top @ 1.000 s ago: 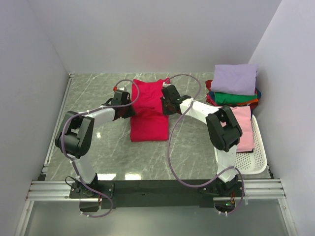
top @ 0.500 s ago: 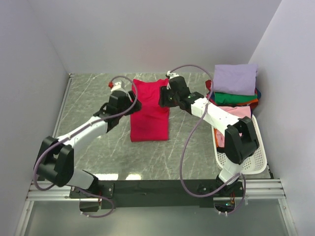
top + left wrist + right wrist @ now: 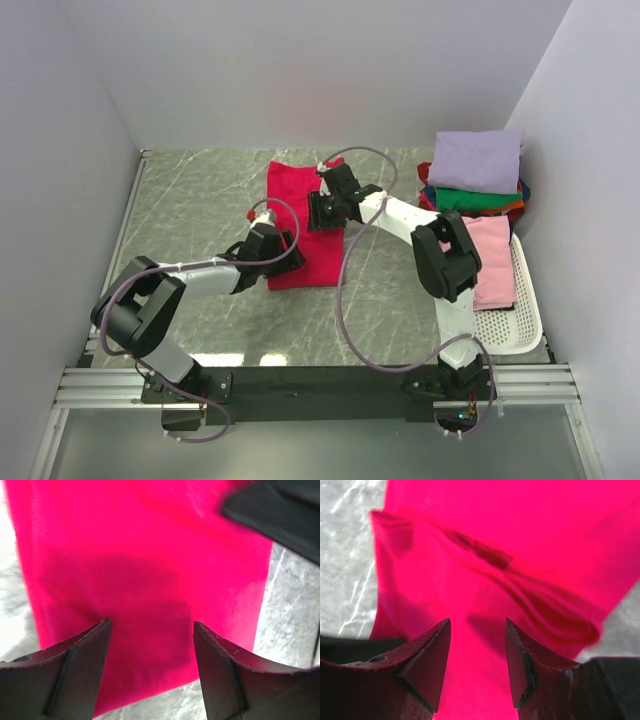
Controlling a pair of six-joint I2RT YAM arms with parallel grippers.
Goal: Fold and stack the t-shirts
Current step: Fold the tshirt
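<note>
- I see the red t-shirt (image 3: 295, 190) lying flat on the bench (image 3: 190, 200), folded into a long strip
- left claw (image 3: 288, 258) is spread, low over the red t-shirt's near left corner
- right claw (image 3: 320, 213) is spread, above a creased fold at its right edge
- lavender t-shirt (image 3: 475, 160) tops a pile well right of it

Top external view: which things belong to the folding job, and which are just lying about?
Job:
red t-shirt
lavender t-shirt atop green t-shirt
pink t-shirt

Lying about:
white basket, holding the pink one
table
</note>
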